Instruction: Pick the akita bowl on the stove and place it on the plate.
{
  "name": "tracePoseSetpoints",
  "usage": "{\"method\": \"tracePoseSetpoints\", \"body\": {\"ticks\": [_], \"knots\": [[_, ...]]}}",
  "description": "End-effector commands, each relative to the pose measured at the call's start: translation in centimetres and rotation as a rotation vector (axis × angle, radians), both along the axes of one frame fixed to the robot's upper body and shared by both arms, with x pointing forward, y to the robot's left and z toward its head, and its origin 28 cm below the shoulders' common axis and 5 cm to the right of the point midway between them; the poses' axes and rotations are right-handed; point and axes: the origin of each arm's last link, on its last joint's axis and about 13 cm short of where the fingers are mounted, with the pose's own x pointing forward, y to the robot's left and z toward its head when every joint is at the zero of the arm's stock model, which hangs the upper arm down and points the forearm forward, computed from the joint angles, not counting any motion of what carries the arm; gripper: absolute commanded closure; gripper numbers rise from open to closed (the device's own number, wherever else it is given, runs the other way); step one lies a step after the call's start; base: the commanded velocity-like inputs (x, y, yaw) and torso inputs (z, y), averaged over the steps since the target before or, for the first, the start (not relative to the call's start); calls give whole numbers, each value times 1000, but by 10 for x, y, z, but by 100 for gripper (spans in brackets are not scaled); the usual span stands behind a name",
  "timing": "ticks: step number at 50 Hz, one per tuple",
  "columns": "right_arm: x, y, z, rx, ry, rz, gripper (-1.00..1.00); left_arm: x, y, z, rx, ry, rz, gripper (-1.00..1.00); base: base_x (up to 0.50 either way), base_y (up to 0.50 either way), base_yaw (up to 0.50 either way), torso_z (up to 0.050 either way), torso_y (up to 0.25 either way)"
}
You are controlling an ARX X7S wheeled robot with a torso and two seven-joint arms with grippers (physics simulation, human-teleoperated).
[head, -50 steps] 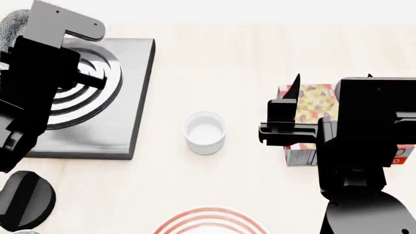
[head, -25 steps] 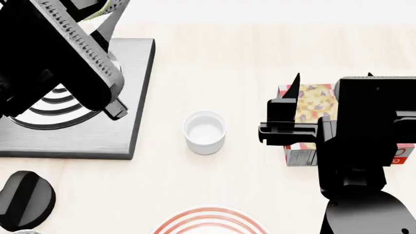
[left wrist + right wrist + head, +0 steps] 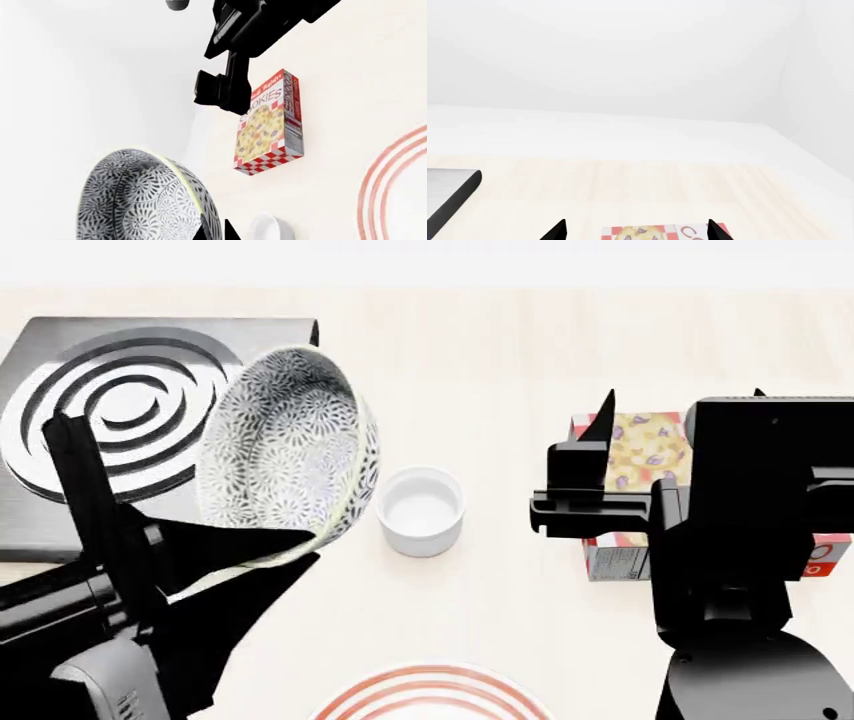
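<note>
The left end effector [image 3: 254,545] pinches the akita bowl [image 3: 287,445], tipped sideways. Only the left wrist view shows "COOKIES" on the box [image 3: 270,125]. The right end effector [image 3: 635,231] is spread.

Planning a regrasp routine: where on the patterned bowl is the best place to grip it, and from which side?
On the thin rim, probably: one finger inside, one outside, coming from the open mouth. The akita bowl is deep and round, too wide to span. The left gripper holds its lower rim like this, bowl tipped on its side.

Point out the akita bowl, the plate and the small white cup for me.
akita bowl [image 3: 287,440]: head view, patterned outer wall.
plate [image 3: 430,695]: head view, red-ringed rim at the bottom edge.
small white cup [image 3: 420,511]: head view, pale inside.
</note>
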Motion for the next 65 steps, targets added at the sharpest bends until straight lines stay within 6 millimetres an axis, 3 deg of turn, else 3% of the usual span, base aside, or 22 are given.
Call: {"method": "tracePoseSetpoints", "body": {"ticks": [1,28,65], "knots": [[0,0,0,-1,-1,0,-100,-14,4,-14,137,6,-68,100,0,0,0,0,0],[0,0,0,-1,-1,0,-100,-3,-8,-14,455,-25,-192,100,0,0,0,0,1],[-1,0,1,-3,-3,1,-100,0,-41,-36,440,52,-225,100,0,0,0,0,0]]}}
